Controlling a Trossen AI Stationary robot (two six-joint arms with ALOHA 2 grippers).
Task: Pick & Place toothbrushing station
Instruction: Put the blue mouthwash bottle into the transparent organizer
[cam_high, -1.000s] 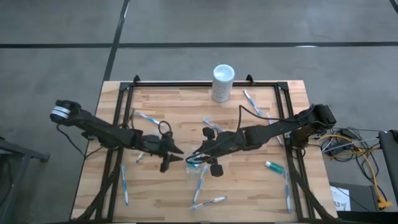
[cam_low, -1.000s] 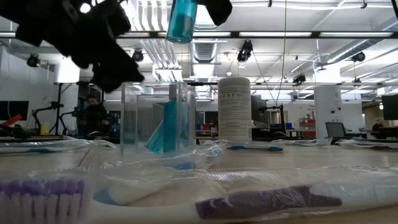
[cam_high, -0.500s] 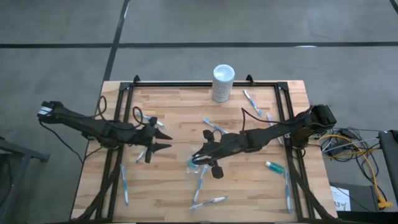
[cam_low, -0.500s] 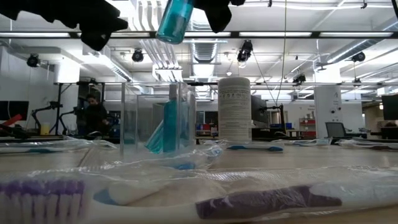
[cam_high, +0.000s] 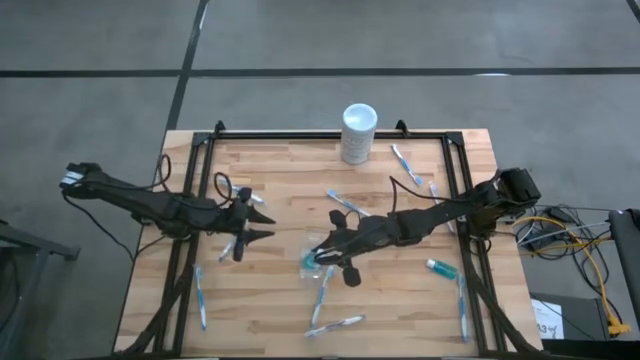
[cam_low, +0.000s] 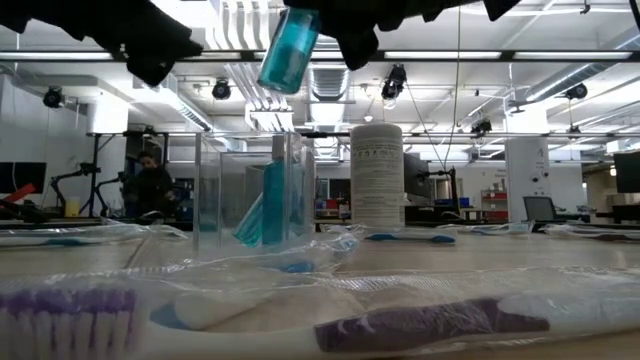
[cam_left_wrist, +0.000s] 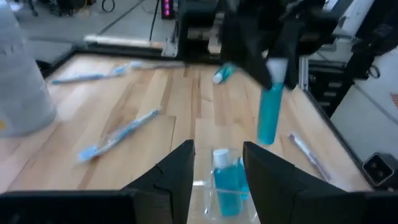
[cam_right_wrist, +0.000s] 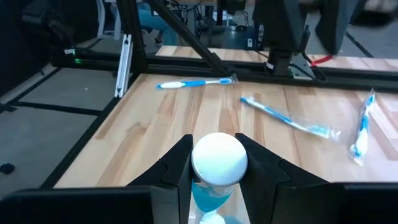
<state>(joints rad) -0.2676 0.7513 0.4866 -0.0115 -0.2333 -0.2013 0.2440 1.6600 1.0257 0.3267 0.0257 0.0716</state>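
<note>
The small clear cup (cam_high: 314, 263) stands on the table's middle and holds teal tubes (cam_low: 268, 215); it also shows in the low view (cam_low: 250, 190). My right gripper (cam_high: 323, 250) is above the cup, shut on another teal-and-white tube (cam_low: 290, 52). My left gripper (cam_high: 262, 227) is open and empty, to the left of the cup, and points at it (cam_left_wrist: 227, 186). Blue-and-white toothbrushes (cam_high: 322, 290) lie flat around the cup. My right gripper pinches the tube at its white cap end (cam_right_wrist: 219, 158) between the two fingers (cam_right_wrist: 177, 168). The fingers slant down from the table's right. The teal body (cam_left_wrist: 270, 112) hangs below them, tilted, clear of the cup and the table.
A white cylinder (cam_high: 358, 132) stands at the far edge. More toothbrushes lie at the left (cam_high: 200, 295), near (cam_high: 335, 323), far right (cam_high: 405, 160) and right (cam_high: 462, 305). A loose teal tube (cam_high: 440, 267) lies at the right. A wrapped purple brush (cam_low: 420, 325) lies nearest the low camera.
My left gripper has drawn back from the cup toward the table's left edge and risen. My right gripper stays over the cup with the tube, which has come down a little.
</note>
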